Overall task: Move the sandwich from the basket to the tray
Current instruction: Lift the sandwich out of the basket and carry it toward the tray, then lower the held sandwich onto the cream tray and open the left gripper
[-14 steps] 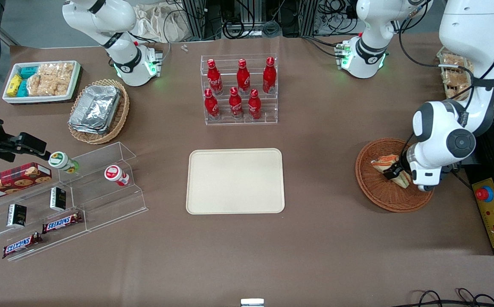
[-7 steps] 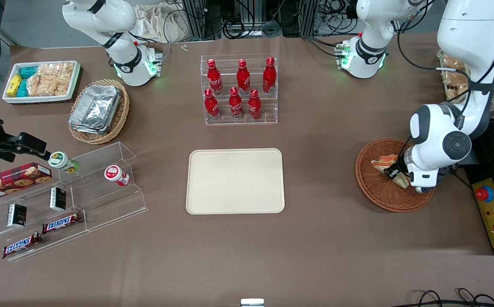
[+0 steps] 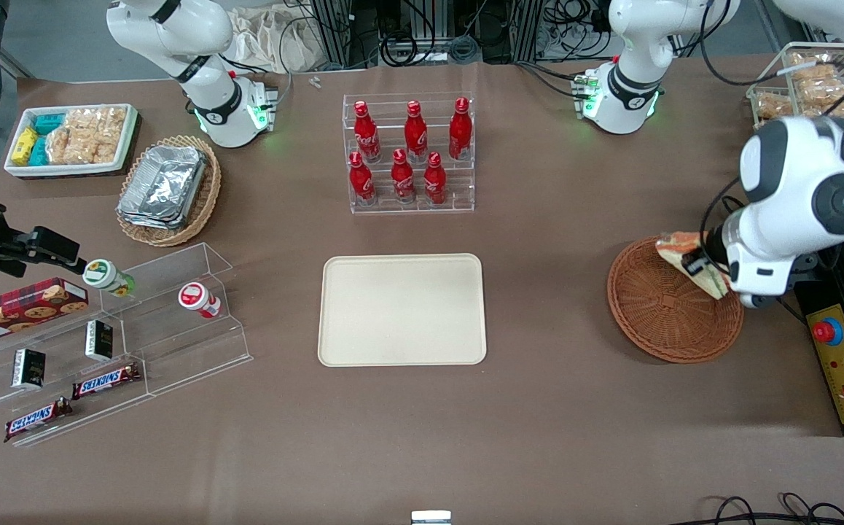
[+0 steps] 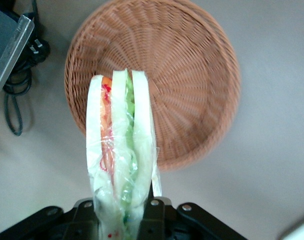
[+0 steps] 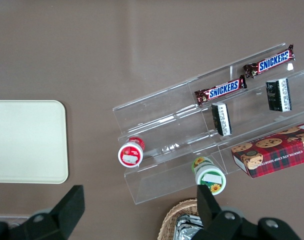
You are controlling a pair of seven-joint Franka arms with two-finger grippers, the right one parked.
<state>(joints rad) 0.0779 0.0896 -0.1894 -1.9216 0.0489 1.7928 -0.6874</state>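
While the gripper (image 3: 697, 264) hangs above the edge of the basket (image 3: 666, 310) that is toward the working arm's end of the table, its fingers are closed on the sandwich (image 3: 688, 257) and hold it in the air. The sandwich does not touch the wicker. In the left wrist view the sandwich (image 4: 121, 150) stands on its edge between the two fingers (image 4: 154, 202), with the white bread on the outside and the orange and green layers inside the clear wrap. Under it the round reddish-brown basket (image 4: 192, 90) has nothing in it and rests on the brown table (image 3: 553, 408).

The cream tray (image 3: 401, 309) lies flat near the middle of the table, well apart from the basket, toward the parked arm's end from it, and it is bare. Farther from the front camera than the tray stands a clear rack with six red cola bottles (image 3: 406, 154). At the parked arm's end of the table there is a clear stepped shelf with Snickers bars (image 3: 105, 380) and a cookie box (image 3: 20, 309).
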